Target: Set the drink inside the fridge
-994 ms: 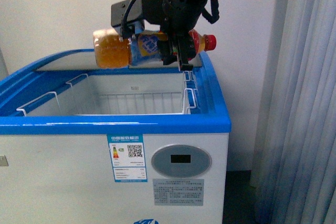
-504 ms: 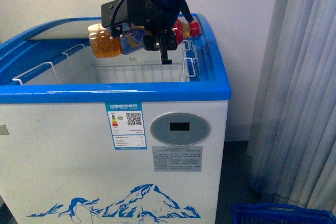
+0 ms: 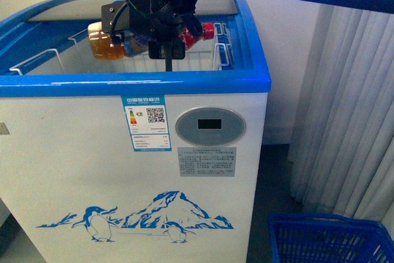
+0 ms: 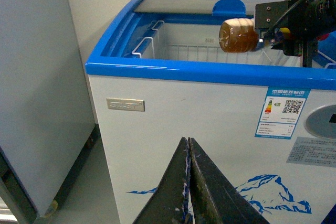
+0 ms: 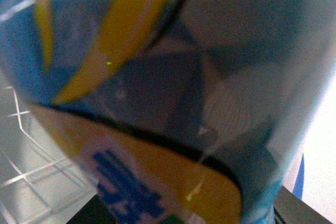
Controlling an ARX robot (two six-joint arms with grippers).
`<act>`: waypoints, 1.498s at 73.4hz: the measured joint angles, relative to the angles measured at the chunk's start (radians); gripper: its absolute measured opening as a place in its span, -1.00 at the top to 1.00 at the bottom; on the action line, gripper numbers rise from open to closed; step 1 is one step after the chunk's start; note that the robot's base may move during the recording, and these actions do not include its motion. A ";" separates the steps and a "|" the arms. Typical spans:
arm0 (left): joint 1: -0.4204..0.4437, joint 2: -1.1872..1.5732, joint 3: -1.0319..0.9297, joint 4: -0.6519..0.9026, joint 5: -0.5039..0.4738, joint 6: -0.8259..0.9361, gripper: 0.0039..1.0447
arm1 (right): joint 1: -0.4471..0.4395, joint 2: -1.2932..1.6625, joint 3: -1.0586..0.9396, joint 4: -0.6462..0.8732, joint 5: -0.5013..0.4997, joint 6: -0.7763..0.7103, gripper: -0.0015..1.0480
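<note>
Drink (image 3: 117, 40) held sideways over open fridge (image 3: 203, 84), base left, red cap right, above white wire basket (image 3: 37, 60). Right gripper (image 3: 166, 44) clamped round label, mid-bottle. Left gripper (image 4: 188, 182) idle outside fridge front, fingers pressed together, empty. Advice: lower straight, clear blue rim, release only once bottle rests.
</note>
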 joint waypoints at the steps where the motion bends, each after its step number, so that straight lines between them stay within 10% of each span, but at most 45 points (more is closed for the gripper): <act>1: 0.000 -0.003 0.000 -0.003 0.000 0.000 0.96 | 0.001 0.006 0.002 0.014 0.002 -0.001 0.24; 40: 0.000 -0.231 0.000 -0.263 0.000 0.000 0.96 | 0.002 0.039 0.013 0.067 0.009 -0.014 0.24; 59: 0.000 -0.277 0.000 -0.283 0.000 0.000 0.96 | 0.000 0.038 0.012 0.109 -0.020 0.027 -0.87; 74: 0.000 -0.277 0.000 -0.284 0.000 0.000 0.96 | -0.026 0.006 -0.002 0.122 -0.006 0.214 -0.83; 88: 0.000 -0.277 0.000 -0.284 0.000 0.000 0.96 | -0.163 -0.552 -0.682 0.318 0.114 0.783 -0.85; 110: 0.000 -0.277 0.000 -0.285 0.000 0.000 0.96 | -0.345 -1.654 -1.734 -0.016 0.014 1.529 -0.85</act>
